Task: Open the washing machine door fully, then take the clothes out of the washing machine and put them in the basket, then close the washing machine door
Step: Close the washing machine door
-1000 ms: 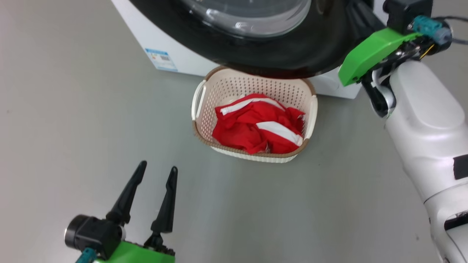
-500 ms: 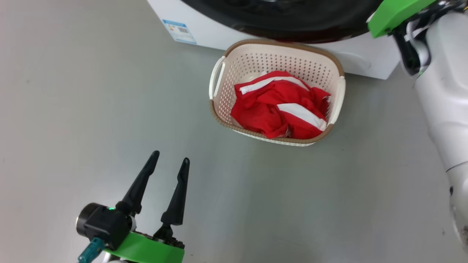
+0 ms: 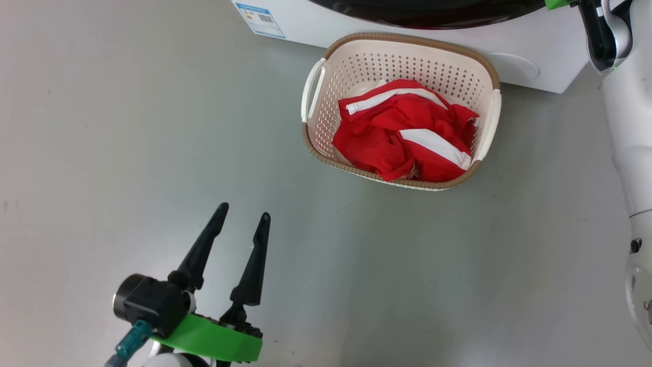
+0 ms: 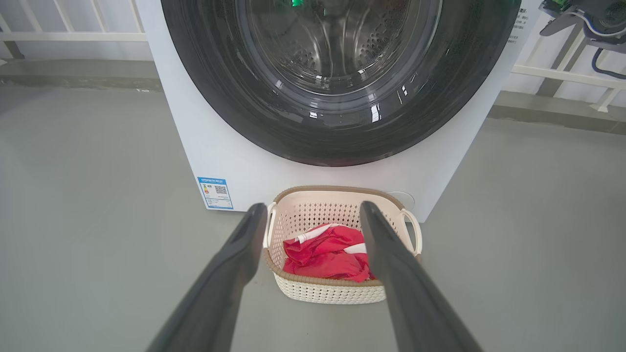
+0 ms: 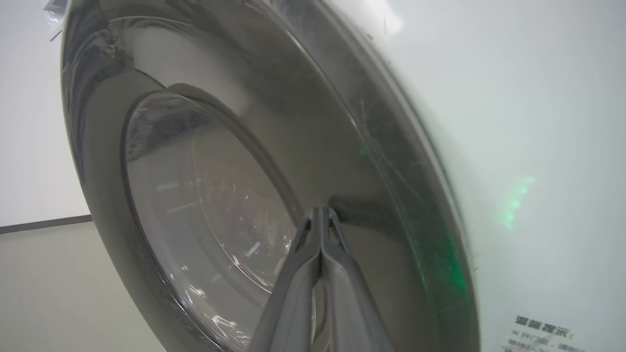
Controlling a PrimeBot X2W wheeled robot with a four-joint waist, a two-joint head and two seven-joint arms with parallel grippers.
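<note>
The cream basket stands on the floor right before the white washing machine and holds the red clothes with white stripes. My left gripper hovers open over the floor, well short of the basket and to its left. In the left wrist view its open fingers frame the basket and clothes below the washing machine door, which lies flat against the machine. My right gripper is shut on nothing, its tips against the door's glossy black rim.
Bare grey floor spreads around the basket. A blue-edged label sits low on the machine's left corner. White railings run behind the machine on both sides. My pale right forearm rises along the right edge.
The head camera has tilted and turned, so the basket sits higher and further right and the door has slid out at the top. Both grippers keep their states.
</note>
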